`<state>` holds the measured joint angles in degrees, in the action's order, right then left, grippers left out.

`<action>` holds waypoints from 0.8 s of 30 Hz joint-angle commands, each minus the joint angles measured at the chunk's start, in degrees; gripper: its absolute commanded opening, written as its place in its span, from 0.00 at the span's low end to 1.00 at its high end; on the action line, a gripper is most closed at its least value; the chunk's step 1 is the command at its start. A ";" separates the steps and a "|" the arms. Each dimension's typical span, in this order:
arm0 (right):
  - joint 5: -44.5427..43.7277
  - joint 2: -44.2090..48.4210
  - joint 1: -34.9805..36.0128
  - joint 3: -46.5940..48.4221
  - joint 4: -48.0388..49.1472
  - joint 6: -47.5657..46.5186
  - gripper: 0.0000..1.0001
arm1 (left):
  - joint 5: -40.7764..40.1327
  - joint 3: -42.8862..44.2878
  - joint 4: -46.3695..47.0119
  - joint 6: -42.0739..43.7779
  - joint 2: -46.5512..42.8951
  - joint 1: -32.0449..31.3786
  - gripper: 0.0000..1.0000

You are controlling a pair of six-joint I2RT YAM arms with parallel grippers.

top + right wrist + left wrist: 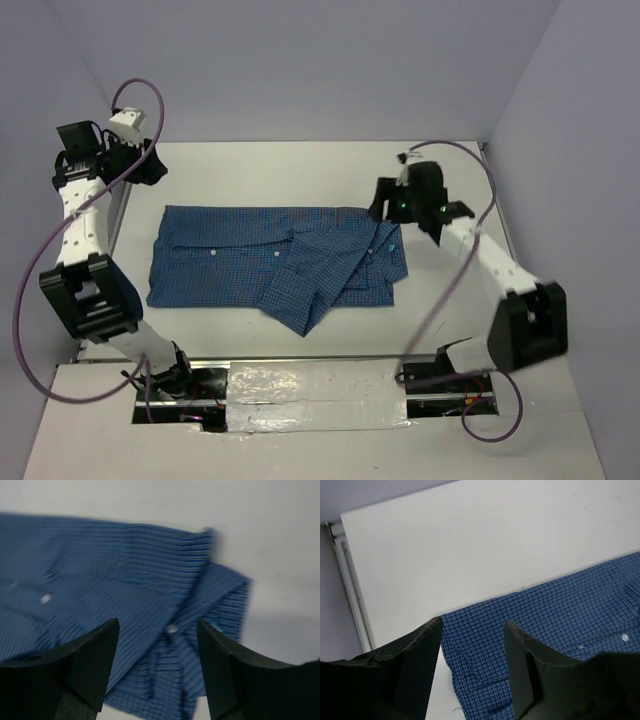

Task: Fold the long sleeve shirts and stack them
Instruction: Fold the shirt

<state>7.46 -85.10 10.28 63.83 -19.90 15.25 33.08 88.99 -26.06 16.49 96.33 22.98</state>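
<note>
White table [300,170] | shirt [230,260] folded, under layers hidden | left jaws, right jaws apart, empty | right wrist view blurred

Open tabletop [300,170] beyond and beside the flat shirt [230,265]; left wall [40,100] and right wall [570,120] close by.

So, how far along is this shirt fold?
Done: the blue shirt lies flat on the table, partly folded, a sleeve laid across its front. In hand: nothing; the left gripper and right gripper hover near its ends, jaws open and empty. Left: the remaining folds into a compact stack.
</note>
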 commanded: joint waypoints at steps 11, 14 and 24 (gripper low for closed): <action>8.44 16.74 37.34 -21.03 15.06 6.80 0.79 | 11.56 -16.74 -19.21 20.34 -20.21 -13.67 0.65; 7.75 12.86 39.72 -21.21 15.77 9.62 0.80 | 12.71 -17.10 -21.04 20.95 -20.31 -13.75 0.65; 8.27 0.56 41.05 -19.54 26.48 11.39 0.82 | 14.03 -20.61 -25.36 24.12 -23.38 -14.19 0.65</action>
<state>16.05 -83.09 51.03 41.63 0.49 25.78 43.42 68.75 -49.74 37.95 75.20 8.86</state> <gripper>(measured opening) 0.824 0.648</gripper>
